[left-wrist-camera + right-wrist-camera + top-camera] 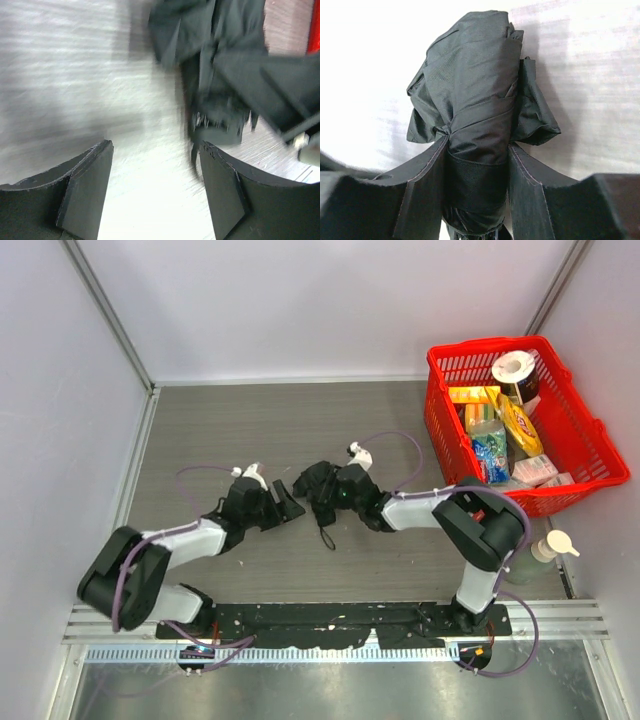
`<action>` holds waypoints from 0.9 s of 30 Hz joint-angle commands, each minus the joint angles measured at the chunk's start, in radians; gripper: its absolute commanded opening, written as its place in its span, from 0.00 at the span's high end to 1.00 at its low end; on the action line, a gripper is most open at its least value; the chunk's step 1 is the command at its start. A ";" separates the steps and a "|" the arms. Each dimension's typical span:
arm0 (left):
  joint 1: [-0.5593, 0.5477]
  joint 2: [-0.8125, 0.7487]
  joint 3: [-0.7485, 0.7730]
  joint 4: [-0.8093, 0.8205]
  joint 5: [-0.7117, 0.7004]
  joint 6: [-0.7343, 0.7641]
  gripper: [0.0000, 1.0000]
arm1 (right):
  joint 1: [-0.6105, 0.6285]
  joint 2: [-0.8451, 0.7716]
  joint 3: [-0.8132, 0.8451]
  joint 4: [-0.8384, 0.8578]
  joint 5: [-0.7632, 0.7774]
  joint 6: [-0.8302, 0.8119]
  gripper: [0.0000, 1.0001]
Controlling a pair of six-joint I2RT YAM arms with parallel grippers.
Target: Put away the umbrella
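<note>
The umbrella [316, 483] is a black folded bundle of fabric lying on the grey table, with its strap loop [326, 536] trailing toward the near edge. My right gripper [336, 492] is shut on it. In the right wrist view both fingers [427, 170] press the sides of the wrapped canopy [472, 90]. My left gripper [288, 503] is open and empty just left of the umbrella. In the blurred left wrist view the gap of the left gripper [155, 152] holds only bare table, and the umbrella [220, 60] lies ahead to the right.
A red basket [580, 472] with groceries and a paper roll stands at the right of the table; its edge shows in the left wrist view [315, 25]. A white pump bottle [551, 545] stands near the right arm. Grey walls enclose the table.
</note>
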 commanded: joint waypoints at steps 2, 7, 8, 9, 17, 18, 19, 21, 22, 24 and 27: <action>0.012 -0.292 -0.026 -0.294 -0.119 0.064 0.25 | -0.091 0.111 0.158 0.122 0.042 -0.072 0.50; 0.021 -0.509 0.001 -0.446 -0.153 0.093 0.22 | -0.180 0.264 0.313 0.202 -0.070 -0.097 0.44; 0.021 -0.530 0.009 -0.468 -0.183 0.098 0.22 | -0.190 0.303 0.336 0.207 -0.098 -0.097 0.42; 0.021 -0.553 0.014 -0.482 -0.180 0.099 0.22 | -0.205 0.320 0.389 0.202 -0.129 -0.098 0.41; 0.029 -0.625 0.034 -0.520 -0.167 0.095 0.21 | -0.243 0.346 0.599 -0.105 -0.135 -0.172 0.20; 0.031 -0.633 0.040 -0.520 -0.138 0.095 0.21 | -0.245 0.322 0.620 -0.196 -0.127 -0.204 0.19; 0.032 -0.639 0.044 -0.514 -0.131 0.095 0.20 | -0.245 0.273 0.614 -0.218 -0.105 -0.218 0.19; 0.035 -0.653 0.057 -0.505 -0.122 0.096 0.20 | -0.245 0.224 0.588 -0.299 -0.057 -0.256 0.19; 0.035 -0.661 0.067 -0.505 -0.117 0.096 0.20 | -0.245 0.166 0.566 -0.366 -0.013 -0.285 0.18; 0.037 -0.684 0.087 -0.497 -0.111 0.102 0.19 | -0.237 0.073 0.527 -0.471 0.046 -0.342 0.18; 0.038 -0.717 0.119 -0.480 -0.090 0.117 0.17 | -0.207 -0.115 0.453 -0.586 0.145 -0.414 0.18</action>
